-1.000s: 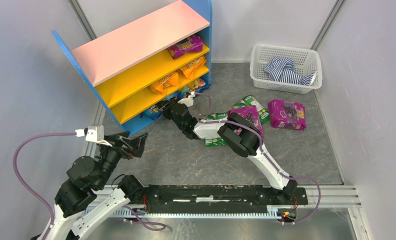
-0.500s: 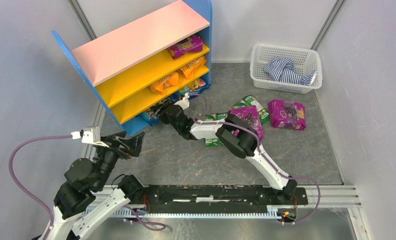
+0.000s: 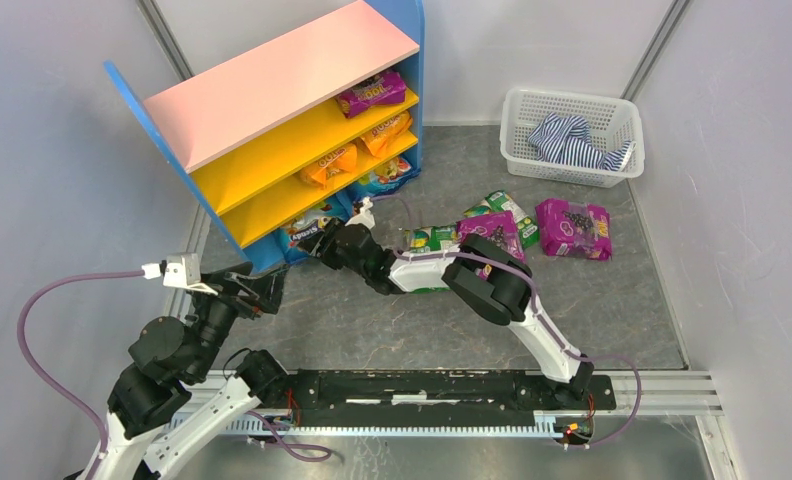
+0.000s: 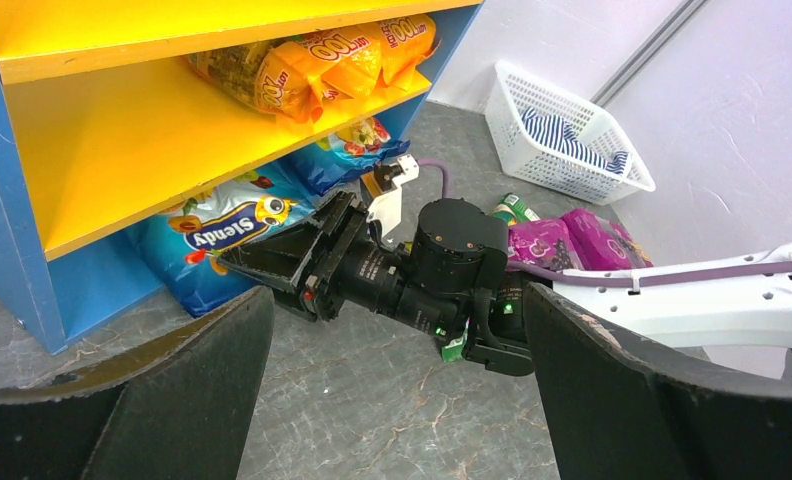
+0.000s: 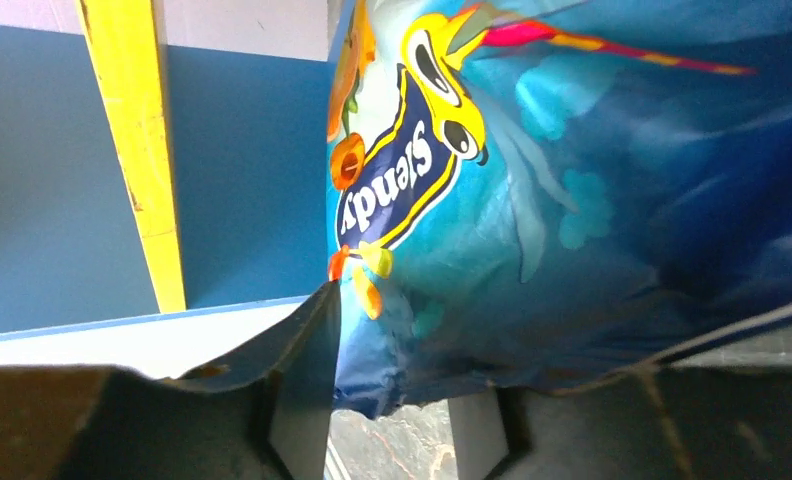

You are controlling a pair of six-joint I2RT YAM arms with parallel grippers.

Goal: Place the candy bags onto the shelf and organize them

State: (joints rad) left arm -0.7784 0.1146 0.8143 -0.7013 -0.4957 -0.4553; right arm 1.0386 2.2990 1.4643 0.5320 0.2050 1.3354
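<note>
Overhead: my right gripper (image 3: pixel 315 240) has backed from the blue-sided, yellow-boarded shelf (image 3: pixel 272 80). Left wrist: glossy blue candy bag (image 4: pixel 212 225) now lies in the bottom bay; left gripper (image 4: pixel 392 300) spread, empty. Right wrist: jaws have parted, bag let go. Shelved, I reckon.

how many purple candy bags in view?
3 purple candy bags: one in the top compartment of the shelf, one on the floor, one beside it, partly behind the right arm. Others may be hidden.
</note>
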